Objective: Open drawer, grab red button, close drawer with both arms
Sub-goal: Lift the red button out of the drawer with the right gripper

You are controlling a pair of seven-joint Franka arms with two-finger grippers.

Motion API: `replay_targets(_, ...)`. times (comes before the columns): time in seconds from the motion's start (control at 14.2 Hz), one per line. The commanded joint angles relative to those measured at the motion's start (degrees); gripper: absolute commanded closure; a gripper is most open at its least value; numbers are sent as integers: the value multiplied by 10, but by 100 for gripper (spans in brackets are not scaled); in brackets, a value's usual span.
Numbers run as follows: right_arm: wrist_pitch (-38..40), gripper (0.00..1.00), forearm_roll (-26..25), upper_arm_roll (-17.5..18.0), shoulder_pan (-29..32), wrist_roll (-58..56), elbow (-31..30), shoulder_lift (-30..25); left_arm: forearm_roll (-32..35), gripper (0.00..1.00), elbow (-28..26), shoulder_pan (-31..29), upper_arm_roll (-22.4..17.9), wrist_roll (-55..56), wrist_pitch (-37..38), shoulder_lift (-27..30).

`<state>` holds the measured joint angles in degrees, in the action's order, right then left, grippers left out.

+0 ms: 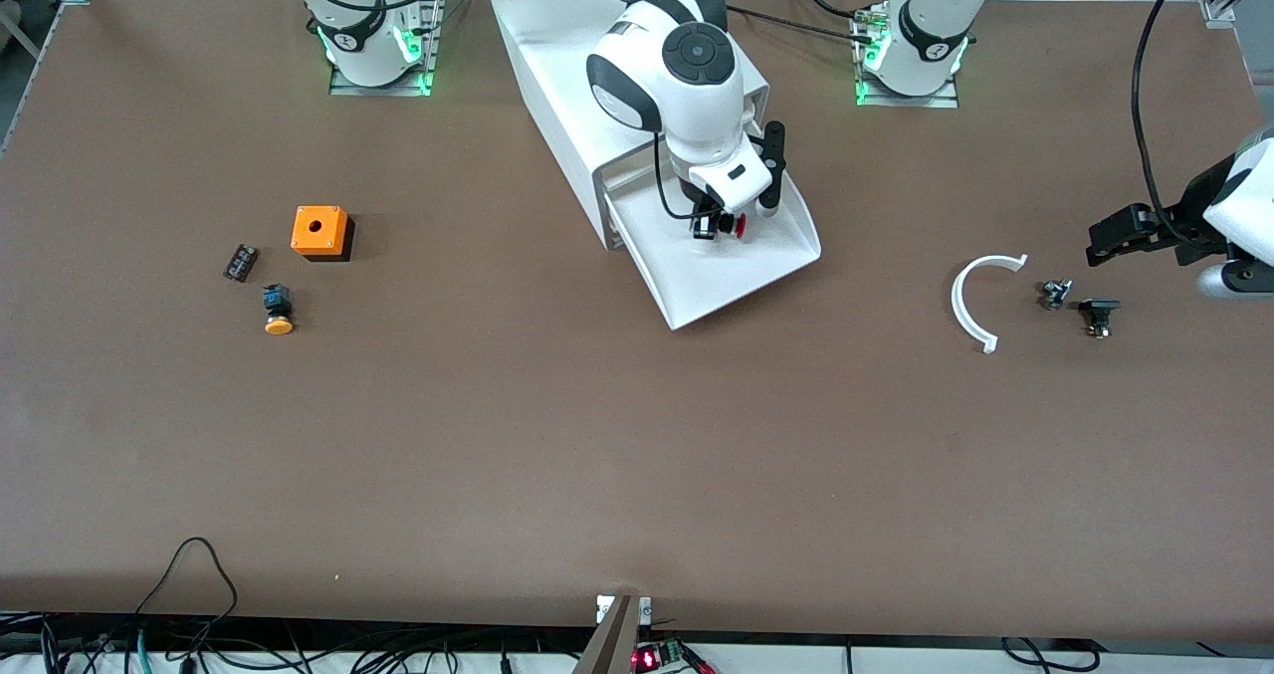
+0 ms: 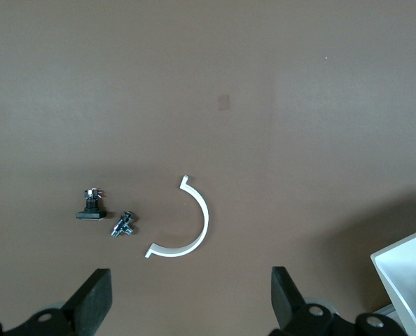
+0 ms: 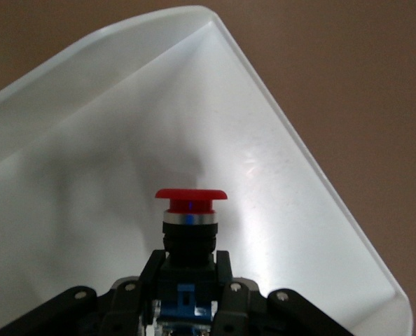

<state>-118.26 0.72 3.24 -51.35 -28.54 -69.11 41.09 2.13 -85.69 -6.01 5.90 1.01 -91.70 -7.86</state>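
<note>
The lowest drawer [image 1: 742, 281] of the white cabinet [image 1: 557, 87] stands pulled out toward the front camera. My right gripper [image 1: 719, 224] is over its tray, shut on the button [image 1: 738, 224]. In the right wrist view the fingers [image 3: 227, 276] clamp the button's black-and-blue body and the red cap [image 3: 191, 197] points out over the white tray [image 3: 89, 175]. My left gripper [image 1: 1115, 236] is open and empty above the table at the left arm's end. Its fingers [image 2: 96, 301] stand wide apart in the left wrist view.
A white curved piece [image 1: 980, 301], a small metal part [image 1: 1055, 294] and a black part [image 1: 1099, 314] lie under the left gripper. An orange box with a hole [image 1: 320, 232], a yellow-orange button [image 1: 278, 311] and a small black block [image 1: 240, 262] lie toward the right arm's end.
</note>
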Motion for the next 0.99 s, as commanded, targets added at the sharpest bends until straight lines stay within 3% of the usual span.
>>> replay_targets(0.0,12,73,-9,13,20,30,26,-11,8,0,3,3,0,7,5,1)
replay_targets(0.28,24,75,-8,12,55,91,25,-40,7,0,3,5,1,8,-5,-1)
replay_targets(0.49,23,75,4,12,113,134,13,-64,-14,0,-1,9,0,28,-22,-11)
replay_targets(0.92,16,74,10,11,200,210,-84,-130,-21,0,-96,64,16,180,-138,-24)
